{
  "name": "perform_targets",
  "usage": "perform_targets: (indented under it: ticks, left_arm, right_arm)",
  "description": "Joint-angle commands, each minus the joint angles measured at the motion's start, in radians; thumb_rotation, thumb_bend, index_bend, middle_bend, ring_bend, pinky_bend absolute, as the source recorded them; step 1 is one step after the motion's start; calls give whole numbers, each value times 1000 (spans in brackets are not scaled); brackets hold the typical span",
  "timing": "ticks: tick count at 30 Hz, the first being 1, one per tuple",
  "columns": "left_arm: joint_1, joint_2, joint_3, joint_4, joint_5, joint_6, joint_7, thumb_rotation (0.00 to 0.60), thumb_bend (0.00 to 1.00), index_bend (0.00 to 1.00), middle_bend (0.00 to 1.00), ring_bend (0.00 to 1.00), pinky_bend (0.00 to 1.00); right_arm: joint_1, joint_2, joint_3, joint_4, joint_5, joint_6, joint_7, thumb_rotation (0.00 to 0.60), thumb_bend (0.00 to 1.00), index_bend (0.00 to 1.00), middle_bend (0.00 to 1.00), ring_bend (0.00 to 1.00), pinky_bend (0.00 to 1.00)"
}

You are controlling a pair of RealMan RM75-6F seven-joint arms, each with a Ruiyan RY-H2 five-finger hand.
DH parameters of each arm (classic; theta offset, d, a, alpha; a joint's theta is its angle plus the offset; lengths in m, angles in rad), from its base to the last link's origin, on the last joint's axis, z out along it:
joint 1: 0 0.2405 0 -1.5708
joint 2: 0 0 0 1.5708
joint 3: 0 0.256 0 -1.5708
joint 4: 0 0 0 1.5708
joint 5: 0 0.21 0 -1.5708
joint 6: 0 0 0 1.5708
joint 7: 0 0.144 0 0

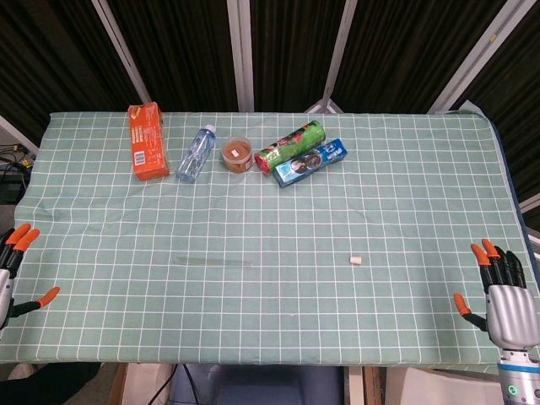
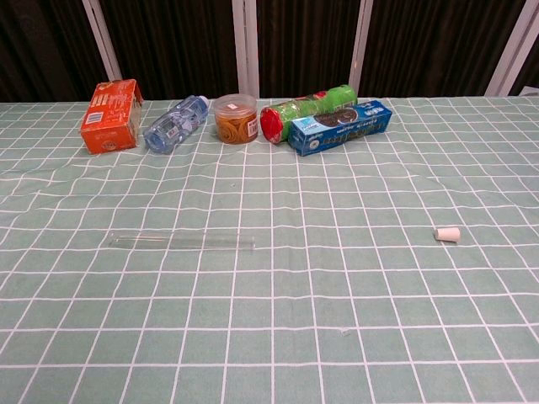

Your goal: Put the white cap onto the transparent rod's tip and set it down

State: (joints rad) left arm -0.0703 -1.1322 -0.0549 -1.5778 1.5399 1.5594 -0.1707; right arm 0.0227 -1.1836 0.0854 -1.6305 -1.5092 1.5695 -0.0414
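Observation:
A thin transparent rod point(image 1: 213, 262) point(image 2: 181, 242) lies flat on the green checked cloth, left of centre, pointing left to right. The small white cap point(image 1: 356, 261) point(image 2: 447, 235) lies on its side to the right of it, well apart from the rod's tip. At the table's left edge my left hand point(image 1: 15, 270) holds nothing, its orange-tipped fingers spread. My right hand point(image 1: 499, 283) is at the right edge, fingers also spread and empty. Both hands are far from rod and cap. The chest view shows neither hand.
Along the far side stand an orange box point(image 1: 145, 141) point(image 2: 110, 116), a lying water bottle point(image 1: 195, 154) point(image 2: 175, 124), a small tub of brown contents point(image 1: 237, 153) point(image 2: 235, 117), a green can point(image 1: 290, 146) point(image 2: 306, 111) and a blue biscuit pack point(image 1: 310, 163) point(image 2: 340, 127).

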Motion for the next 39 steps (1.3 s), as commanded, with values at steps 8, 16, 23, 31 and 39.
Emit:
perform_targets:
  ticks: [8,16,23,31,39]
  left_arm:
    - [-2,2,5,-3,2,-8,7,600,200,106,30,0,0]
    - [-8,2,11,-4,-4,-32,32,600,199,106,30,0,0]
    - [-35,8,2,-64,-16,-73,91,600,199,141,24,0,0]
    - [-142,0,-62,-203,-57,-184,259,600,200,211,111,0,0]
    - [-248,-83,-109,-247,-171,-306,453,600,269,306,232,0,0]
  right_arm:
    - [-1,-4,5,7,1,7,9,600,349,0,0,0,0]
    - [-1,-3,7,4,16,-4,7,600,349,0,0,0,0]
    - [1,5,9,-2,22,-12,14,600,349,0,0,0,0]
    - [9,-1,8,-13,29,-29,7,600,348,0,0,0,0]
    - [8,2,12,-18,40,-32,13,600,349,0,0,0,0]
